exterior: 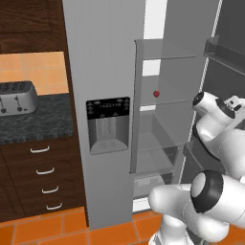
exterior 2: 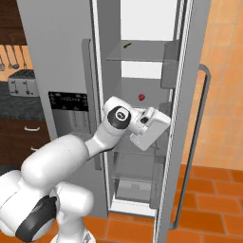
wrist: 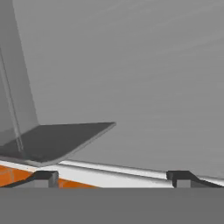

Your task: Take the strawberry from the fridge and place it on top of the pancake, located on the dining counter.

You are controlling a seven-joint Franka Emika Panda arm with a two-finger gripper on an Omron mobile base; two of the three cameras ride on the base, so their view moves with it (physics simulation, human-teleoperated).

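The grey fridge [exterior: 105, 72] [exterior 2: 61, 52] stands with its right door [exterior 2: 190, 118] swung open. A tiny red strawberry [exterior: 156, 94] [exterior 2: 141, 97] sits on a glass shelf inside, near the front. My white hand [exterior 2: 150, 127] hovers at the fridge opening, just below and in front of the strawberry's shelf, apart from the fruit. In the hand view my gripper [wrist: 113, 179] is open, its fingertips [wrist: 41, 177] wide apart with nothing between them, facing a grey inner wall and a dark shelf [wrist: 57, 140]. The pancake and the dining counter are out of view.
A toaster [exterior: 16, 98] [exterior 2: 21, 80] stands on a dark counter above wooden drawers [exterior: 43, 172], left of the fridge. A small dark green item [exterior 2: 126, 45] lies on the top shelf. Door bins [exterior: 225, 52] jut out on the open door. Orange tiles [exterior: 48, 227] cover the floor.
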